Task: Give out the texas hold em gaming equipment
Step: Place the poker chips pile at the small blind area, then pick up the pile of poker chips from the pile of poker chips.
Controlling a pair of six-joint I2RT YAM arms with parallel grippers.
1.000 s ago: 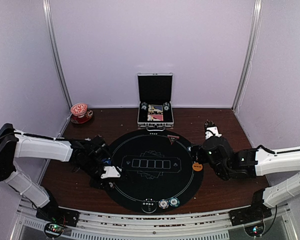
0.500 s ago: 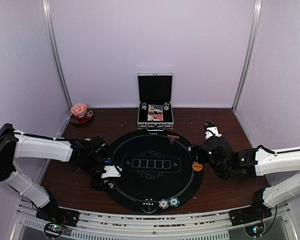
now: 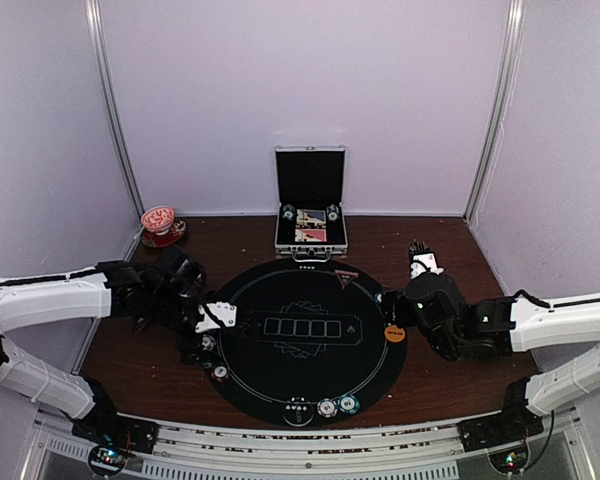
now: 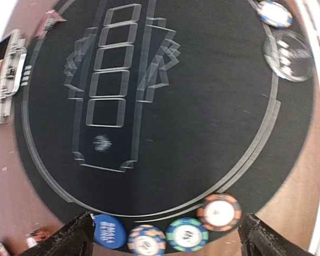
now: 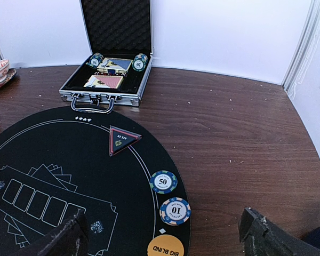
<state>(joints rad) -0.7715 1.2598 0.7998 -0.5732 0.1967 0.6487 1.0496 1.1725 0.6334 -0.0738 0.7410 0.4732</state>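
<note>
On the dark wooden table, a round black poker mat lies between two white robot arms. The left gripper hovers over the mat's left edge, its fingers spread wide and holding nothing. Below it lie a blue button disc and three striped chips in a row. The right gripper, also spread and empty, hangs above the mat's right edge, near a 50 chip, a 10 chip and an orange Big Blind disc. Two more chips sit at the mat's near edge. At the far side, an open silver case holds cards.
</note>
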